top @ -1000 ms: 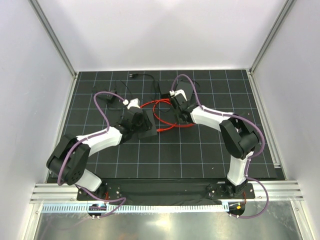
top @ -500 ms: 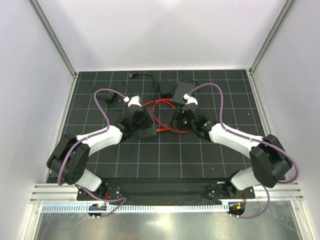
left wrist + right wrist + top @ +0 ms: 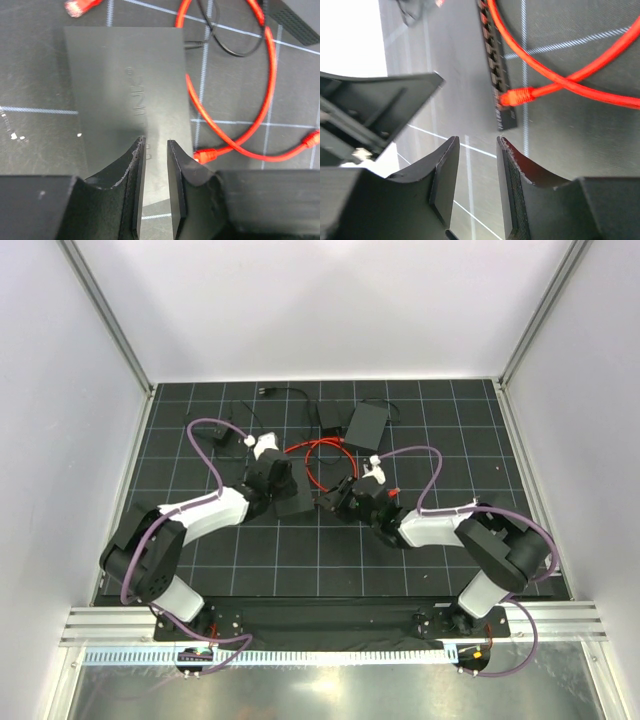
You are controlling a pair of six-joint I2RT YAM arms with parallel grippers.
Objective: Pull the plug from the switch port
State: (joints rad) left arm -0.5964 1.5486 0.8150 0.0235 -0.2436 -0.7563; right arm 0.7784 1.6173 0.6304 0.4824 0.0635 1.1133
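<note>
Red plug [image 3: 516,96] sat in a port near one end of the switch [image 3: 125,90], on the switch's 3 o'clock edge in the top view. Switch lay near the centre of the mat [image 3: 420,560], slightly toward 9 o'clock. Red cable [image 3: 265,65] looped off toward 12 o'clock.

Plug judged small, light, hard plastic, probably with a latch tab. Cable looked limp and the switch thin and light, so tugging the cable would likely just drag the switch. Best hold, as a judgement: pinch the plug body right at the port face and pull straight out along the port axis, with the switch pinned.

Right gripper [image 3: 477,145] pointed at the plug from 3 o'clock, near but apart, jaws part spread, grasping nothing. Left gripper [image 3: 156,150] was over the switch's top face, jaws narrowly apart with nothing between. Couldn't tell whether its tips pressed on the lid.

No real containers. Closest thing was the port row [image 3: 491,55]: one port held the plug, the others looked empty. Loose red plug [image 3: 80,6] lay on the mat at 11 o'clock in the left wrist view. Black box [image 3: 365,425] and thin black cable [image 3: 220,42] lay toward 12 o'clock.
</note>
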